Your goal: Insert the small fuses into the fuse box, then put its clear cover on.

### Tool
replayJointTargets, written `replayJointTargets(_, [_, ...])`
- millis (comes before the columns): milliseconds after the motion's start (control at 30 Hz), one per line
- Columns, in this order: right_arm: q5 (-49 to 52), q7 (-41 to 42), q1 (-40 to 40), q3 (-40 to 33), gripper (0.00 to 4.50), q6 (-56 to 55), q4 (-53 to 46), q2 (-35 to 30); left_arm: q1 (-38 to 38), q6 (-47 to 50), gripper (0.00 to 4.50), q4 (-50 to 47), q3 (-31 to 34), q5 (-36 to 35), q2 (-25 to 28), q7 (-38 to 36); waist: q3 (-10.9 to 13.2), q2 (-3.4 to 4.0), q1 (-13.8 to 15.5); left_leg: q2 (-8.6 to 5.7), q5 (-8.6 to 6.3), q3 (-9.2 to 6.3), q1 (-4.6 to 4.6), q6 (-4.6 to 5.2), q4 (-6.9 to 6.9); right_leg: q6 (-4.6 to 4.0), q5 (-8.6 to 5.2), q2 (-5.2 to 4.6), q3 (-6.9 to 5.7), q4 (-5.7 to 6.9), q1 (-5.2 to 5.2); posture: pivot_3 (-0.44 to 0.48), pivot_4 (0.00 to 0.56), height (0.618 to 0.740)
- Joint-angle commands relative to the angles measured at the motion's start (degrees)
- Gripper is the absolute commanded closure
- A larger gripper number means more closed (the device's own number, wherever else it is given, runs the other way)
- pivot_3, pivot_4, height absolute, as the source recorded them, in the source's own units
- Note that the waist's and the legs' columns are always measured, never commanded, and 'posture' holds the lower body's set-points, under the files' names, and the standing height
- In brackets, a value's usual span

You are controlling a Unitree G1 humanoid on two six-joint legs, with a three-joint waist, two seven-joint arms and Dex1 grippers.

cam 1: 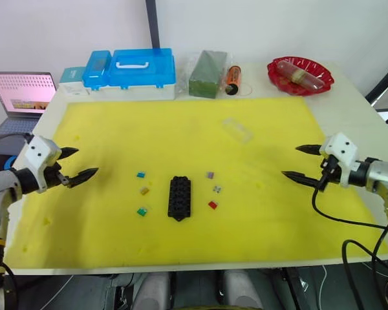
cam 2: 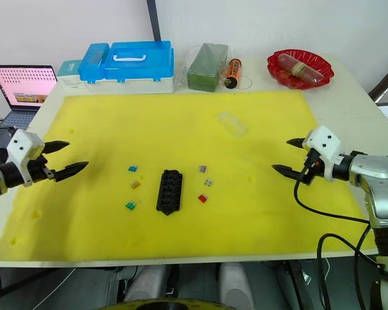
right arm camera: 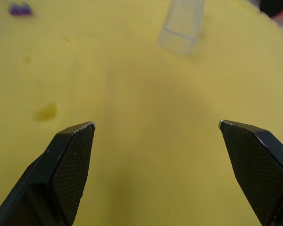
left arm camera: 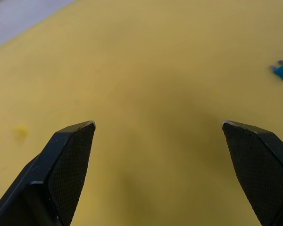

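Both wide apart and empty, the left gripper (cam 1: 79,163) and right gripper (cam 1: 297,162) hover at the yellow mat's (cam 1: 181,139) edges. Between them lies the fuse box (cam 1: 179,197), small fuses (cam 1: 141,174) scattered either side, clear cover (cam 1: 237,129) beyond. Tiny fuses could slip or tilt during pinching. No legible writing.

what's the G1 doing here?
Fuse-box job, not started. Both grippers, left and right, hang open and empty over the yellow mat. The fuse box lies mid-mat with six loose fuses beside it, three each side. The clear cover lies farther back, off the box.
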Motion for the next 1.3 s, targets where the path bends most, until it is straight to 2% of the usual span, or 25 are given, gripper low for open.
replayJointTargets(33, [3.0,1.6,0.3,-1.0,0.01,1.5,-6.0,-0.3,0.2,2.1,0.0,-2.8,1.7,-2.7,1.7,-2.4,0.0,0.0,0.0,0.0,0.0,0.0,0.0,0.0,0.0,0.0,0.0,0.0,0.0,0.0,0.0,0.0,0.15,0.74])
replayJointTargets(367, [6.1,2.3,0.4,3.4,0.01,7.0,-19.6,0.7,4.7,18.4,0.0,-12.3,2.5,-11.0,5.0,-8.0,0.0,-0.01,-0.1,0.06,0.0,-0.06,-0.01,0.0,0.0,-0.01,0.0,0.03,0.01,0.0,-0.03,0.0,0.15,0.74])
replayJointTargets(467, [7.0,1.7,0.8,3.9,0.01,8.2,-22.5,1.1,7.2,27.8,0.0,-18.1,3.7,-16.6,6.3,-8.4,0.0,-0.01,0.0,0.07,0.0,-0.07,-0.02,0.0,0.01,-0.01,-0.01,0.04,0.01,-0.02,-0.01,0.0,0.15,0.74])
replayJointTargets(633, [7.1,1.8,1.1,5.4,0.01,7.4,-27.2,1.6,9.7,44.2,0.0,-24.7,6.4,-27.1,7.7,-7.0,0.0,-0.03,0.0,0.08,0.0,-0.11,-0.02,0.0,0.02,-0.02,-0.01,0.05,0.02,-0.03,0.0,0.0,0.15,0.74])
replayJointTargets(800, [7.4,0.6,1.2,5.4,0.01,8.0,-29.4,2.3,11.4,50.0,0.0,-27.2,7.9,-30.6,7.2,-4.8,0.0,-0.03,-0.1,0.1,0.0,-0.11,0.01,0.0,0.02,-0.03,-0.02,0.1,0.03,-0.01,0.0,0.0,0.15,0.74])
replayJointTargets(900, [7.4,0.5,2.7,4.6,0.01,8.0,-29.5,2.1,13.0,48.6,0.0,-29.8,7.8,-30.2,7.1,-4.9,0.0,-0.04,0.0,0.12,0.0,-0.11,-0.01,0.0,0.01,-0.04,-0.02,0.11,0.05,-0.03,-0.01,0.0,0.15,0.74])
replayJointTargets(1100, [7.7,0.3,4.5,4.4,0.01,8.2,-30.8,2.0,21.4,21.2,0.0,-33.5,4.7,-15.4,7.5,-14.2,0.0,-0.04,0.2,0.13,0.0,-0.03,-0.01,-0.01,-0.01,-0.39,-0.1,0.1,0.13,-0.16,-0.01,0.0,0.15,0.74])
replayJointTargets(1300, [8.0,0.0,4.7,4.6,0.01,8.6,-32.0,2.2,21.6,10.0,0.0,-30.8,3.3,-11.0,6.3,-17.7,0.0,-0.04,0.3,0.18,0.01,0.03,-0.03,-0.02,-0.01,-0.47,-0.06,0.11,0.12,-0.3,0.01,0.0,0.15,0.74])
